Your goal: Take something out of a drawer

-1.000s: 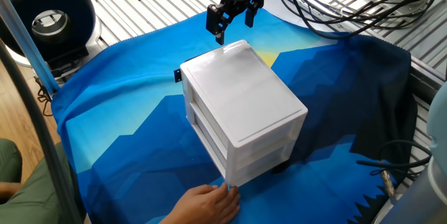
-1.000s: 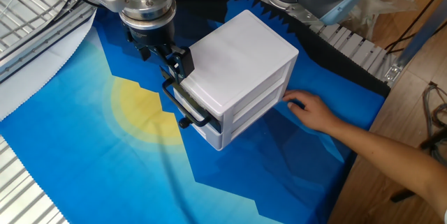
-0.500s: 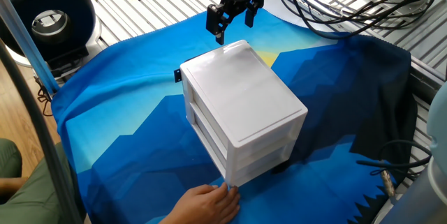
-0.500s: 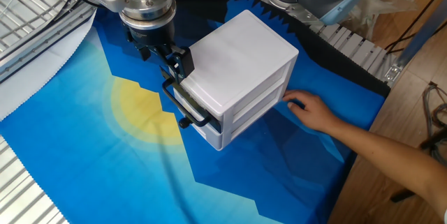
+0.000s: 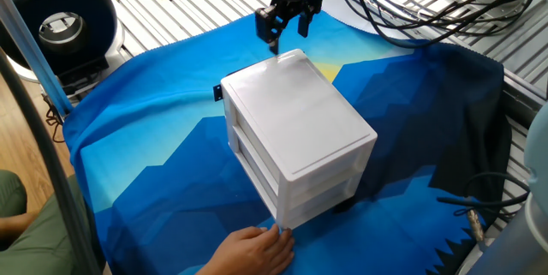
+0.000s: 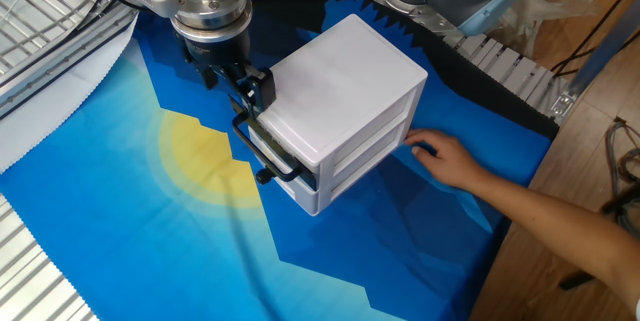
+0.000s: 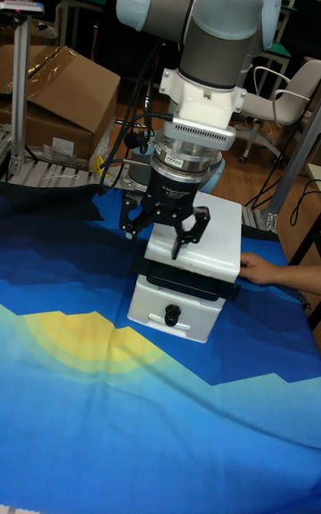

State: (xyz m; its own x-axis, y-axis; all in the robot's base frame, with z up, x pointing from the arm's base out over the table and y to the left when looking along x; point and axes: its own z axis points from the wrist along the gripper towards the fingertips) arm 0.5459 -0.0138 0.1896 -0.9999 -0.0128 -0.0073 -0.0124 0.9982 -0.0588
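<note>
The white cabinet [image 5: 295, 121] stands on a blue cloth, and all its drawers look pushed in. In the other fixed view the drawer's black handle [image 6: 270, 157] runs along the cabinet's top front edge. My gripper [image 6: 240, 79] hangs just above that edge, pointing down, its fingers apart with nothing between them. In the tall fixed view the gripper [image 7: 163, 233] sits over the front of the cabinet top [image 7: 218, 237]. In one fixed view the gripper [image 5: 287, 28] is behind the cabinet's far end. The something is hidden from every view.
A person's hand [image 5: 257, 248] rests against the cabinet's rear corner, arm [image 6: 540, 221] reaching in from the table edge. A round black device [image 5: 60, 22] and cables [image 5: 428, 9] lie past the cloth. A cardboard box [image 7: 62, 95] stands behind.
The gripper's fingers have drawn a little closer together. The cabinet and the person's hand have not moved.
</note>
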